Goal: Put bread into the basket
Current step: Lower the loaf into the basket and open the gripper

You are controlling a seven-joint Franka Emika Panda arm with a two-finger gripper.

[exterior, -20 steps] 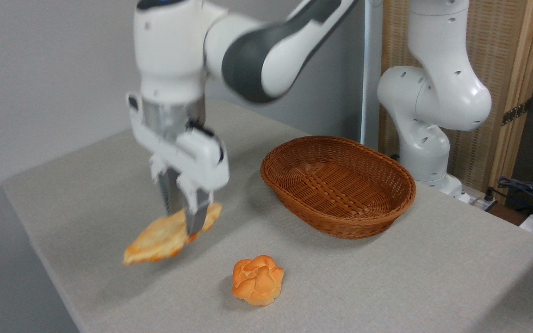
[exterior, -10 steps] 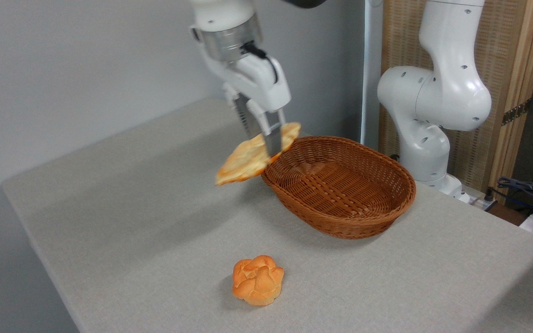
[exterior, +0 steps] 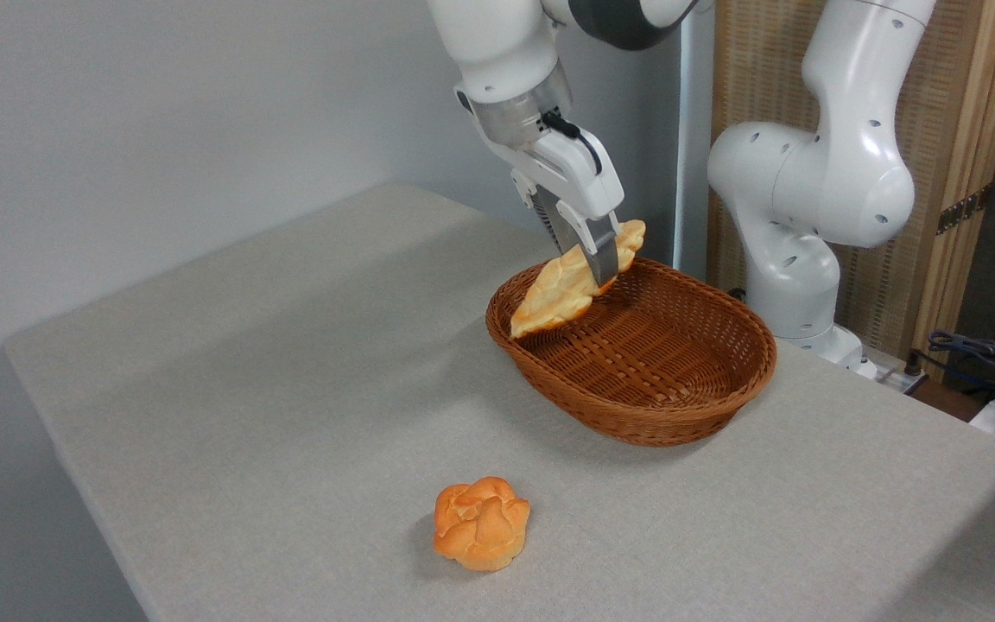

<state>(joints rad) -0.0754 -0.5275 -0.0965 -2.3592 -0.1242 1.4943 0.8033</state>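
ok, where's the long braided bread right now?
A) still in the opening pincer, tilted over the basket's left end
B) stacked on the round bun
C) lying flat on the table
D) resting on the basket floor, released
A: the pincer is opening to let go of the bread, which hangs tilted over the left end of the basket, lower tip down by the rim; the bun sits alone on the table.
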